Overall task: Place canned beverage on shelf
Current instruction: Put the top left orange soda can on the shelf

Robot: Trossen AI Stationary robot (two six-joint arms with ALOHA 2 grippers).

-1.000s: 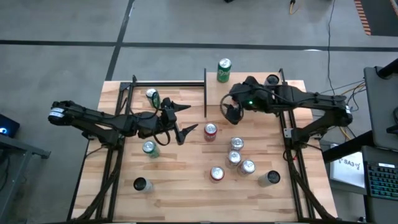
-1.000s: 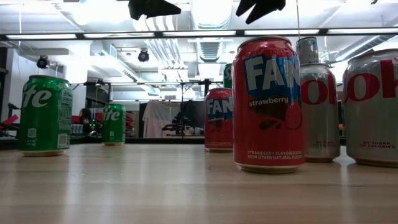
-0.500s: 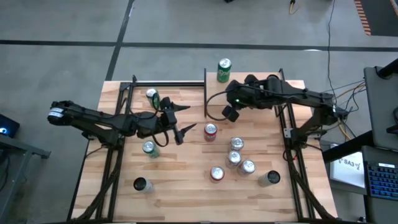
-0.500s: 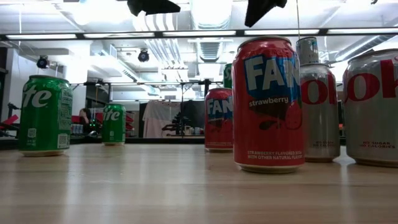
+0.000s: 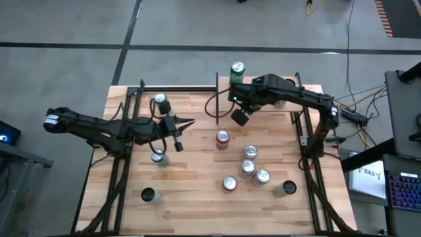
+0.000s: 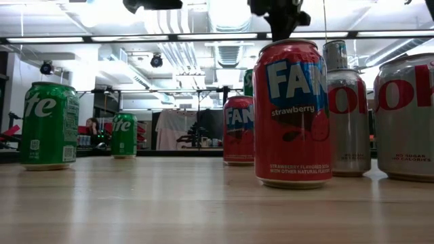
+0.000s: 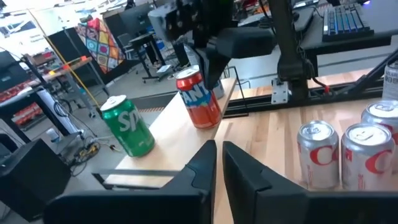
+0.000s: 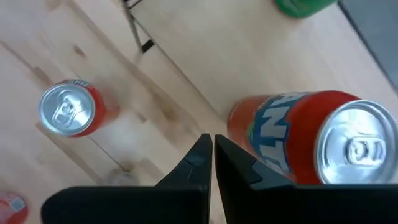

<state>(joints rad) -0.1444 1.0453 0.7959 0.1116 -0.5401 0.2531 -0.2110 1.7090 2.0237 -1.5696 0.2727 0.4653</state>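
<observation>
Since the earlier frames the right arm has come down a little near the far edge of the worktop (image 5: 197,191), and its right pincer (image 5: 239,116) now hangs above the boards just beyond the red Fanta can (image 5: 223,139). The left arm has pulled back, so the left pincer (image 5: 177,131) now sits between the two green cans on its side. Both pincers are narrow: each wrist view shows its two dark fingers (image 7: 205,163) (image 8: 200,155) almost together with only a thin slit between them, and neither holds anything.

The shelf (image 5: 191,102) lies at the far right part of the worktop, edged by thin black posts. A green Sprite can (image 5: 160,102) stands on it near its left side. A second green can (image 5: 158,157) stands on the worktop nearer the front, just beside the left arm. A third green can (image 5: 237,74) stands at the far left of the worktop, just behind the left arm.

A cluster of silver cans (image 5: 250,161) stands right of centre, with another red can (image 5: 229,184) in front of them.
</observation>
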